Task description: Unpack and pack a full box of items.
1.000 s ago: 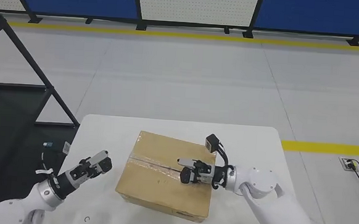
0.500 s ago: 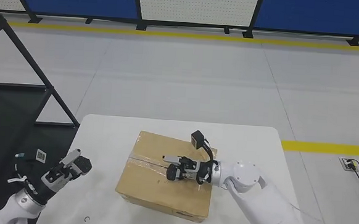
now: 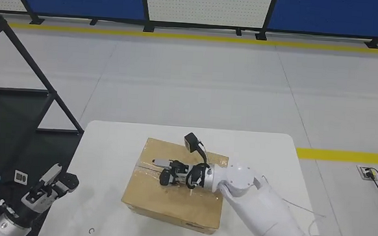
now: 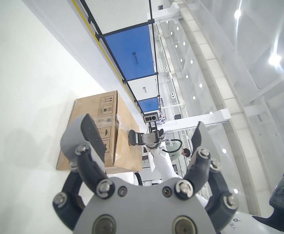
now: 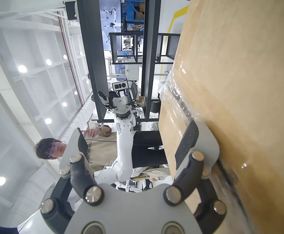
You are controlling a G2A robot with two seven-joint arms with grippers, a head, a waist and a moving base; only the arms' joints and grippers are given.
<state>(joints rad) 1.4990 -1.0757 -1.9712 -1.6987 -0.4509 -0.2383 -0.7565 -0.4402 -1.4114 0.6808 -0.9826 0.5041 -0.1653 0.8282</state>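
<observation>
A shut cardboard box (image 3: 171,198) with a clear-taped seam (image 3: 148,172) stands in the middle of the white table (image 3: 109,146). My right gripper (image 3: 162,170) lies low over the box top, open, one finger (image 5: 190,137) resting against the taped seam (image 5: 177,99) and nothing between the fingers. In its own view the right gripper (image 5: 135,139) has the box (image 5: 233,88) close beside it. My left gripper (image 3: 62,175) hangs open and empty beyond the table's left edge, well apart from the box. The left wrist view looks past the left gripper (image 4: 144,137) at the box (image 4: 106,124).
A black metal rack (image 3: 23,62) stands left of the table. A small ring (image 3: 91,230) lies near the table's front left. The table has free room left of and behind the box.
My right gripper has slid leftwards along the box's taped seam. My left arm has drawn back to the left, from beside the box to past the table's edge.
</observation>
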